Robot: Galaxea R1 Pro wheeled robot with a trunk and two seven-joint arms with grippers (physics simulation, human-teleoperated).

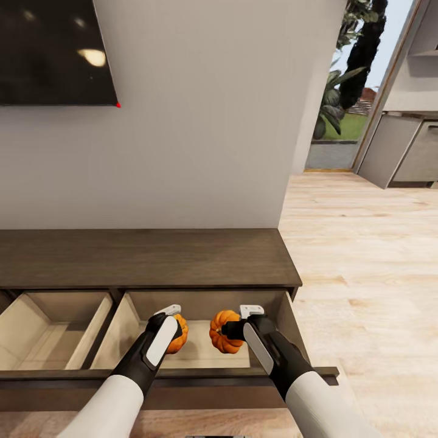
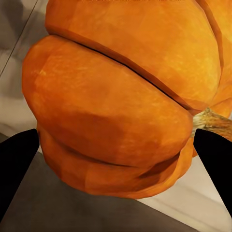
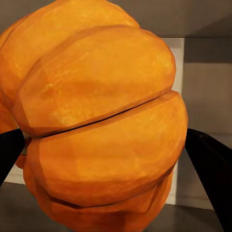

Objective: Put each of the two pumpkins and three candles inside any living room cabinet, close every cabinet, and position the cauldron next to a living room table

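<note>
Head view shows us, low in the frame, our left gripper [image 1: 176, 316] pinching one round orange ribbed pumpkin [image 1: 178, 336] and our right gripper [image 1: 238, 321] pinching the other pumpkin [image 1: 222, 331] over the long dark-brown wooden cabinet's [image 1: 146, 258] open drawer [image 1: 201, 353]; dropping, candles, closing and cauldron are left.

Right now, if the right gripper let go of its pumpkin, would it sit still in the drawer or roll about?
It might roll a little: the right pumpkin is round and ribbed, with no flat side showing. It looks stiff, since it keeps its shape between the right gripper's fingers. The open drawer's pale walls would probably stop it from going far.
</note>
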